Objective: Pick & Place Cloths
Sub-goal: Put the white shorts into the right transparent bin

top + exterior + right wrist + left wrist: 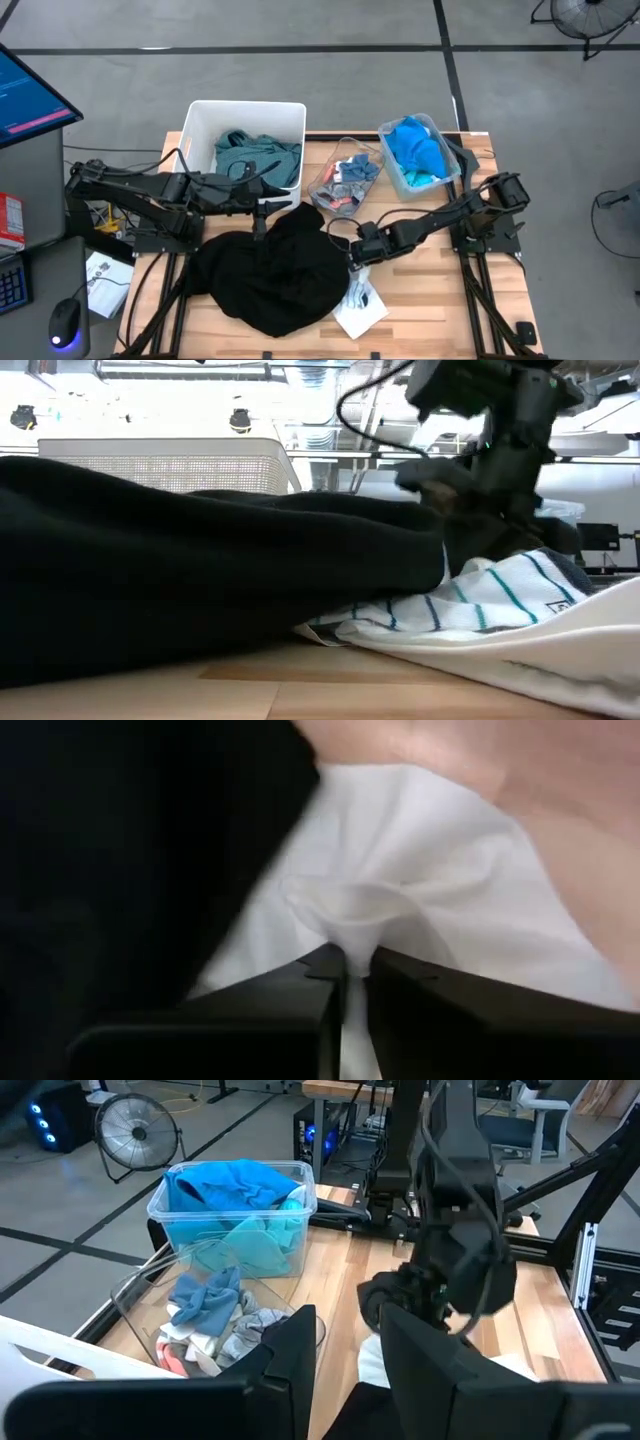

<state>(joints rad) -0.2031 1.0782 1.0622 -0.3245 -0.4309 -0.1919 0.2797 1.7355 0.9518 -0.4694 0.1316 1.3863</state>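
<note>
White soft cloth point(420, 890), lying on the wooden table beside the large black garment point(275, 275), is pinched tight in the right gripper point(348, 960); lift straight, clear of black fabric.

Even overhead light falls on the table point(440, 300) with soft shadows. At table height, bright ceiling lights wash out the room behind. Just ahead of the right gripper point(355, 965), the pinched white cloth point(420, 860) is soft and out of focus.
</note>
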